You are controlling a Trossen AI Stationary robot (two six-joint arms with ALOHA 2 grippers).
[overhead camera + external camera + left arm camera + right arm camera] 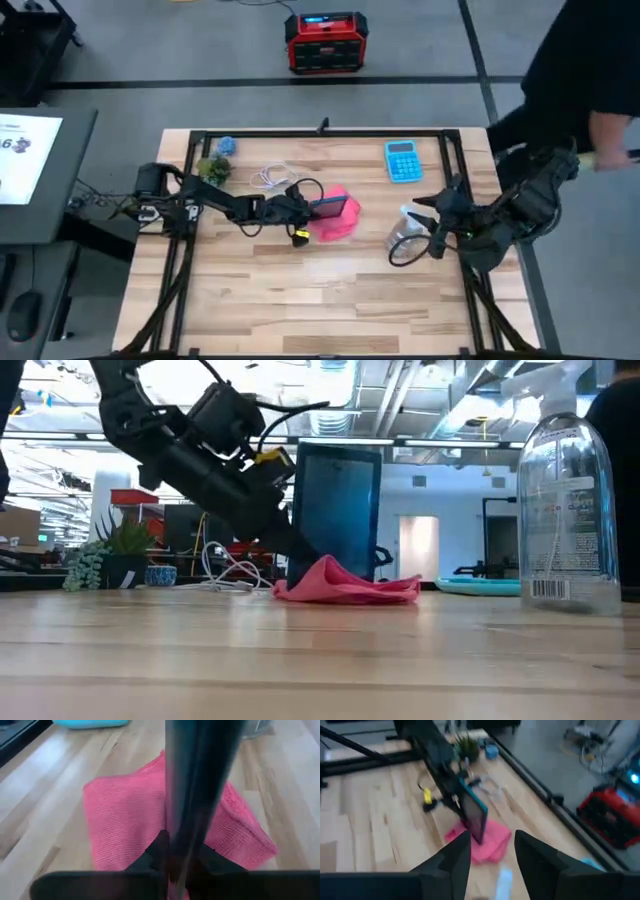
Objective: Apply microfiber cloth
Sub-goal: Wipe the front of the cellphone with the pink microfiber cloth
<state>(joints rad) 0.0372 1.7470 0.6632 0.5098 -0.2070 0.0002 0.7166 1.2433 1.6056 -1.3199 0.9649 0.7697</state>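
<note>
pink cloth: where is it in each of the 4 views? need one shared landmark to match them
High view: microfiber cloth at table centre, under the phone the left gripper holds.
Low view: cloth centre, below the upright phone.
Left wrist view: cloth fills the middle, behind the phone's edge.
Right wrist view: cloth lower centre.
Shared landmark: the phone standing on the cloth.

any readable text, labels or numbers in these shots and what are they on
"6" is the only legible mark, on the white sheet at the left edge of the high view; the rest of its print is cut off.
spray bottle label and barcode: too small to read.
blue calculator keys: too small.
red box display: blurred.
</note>
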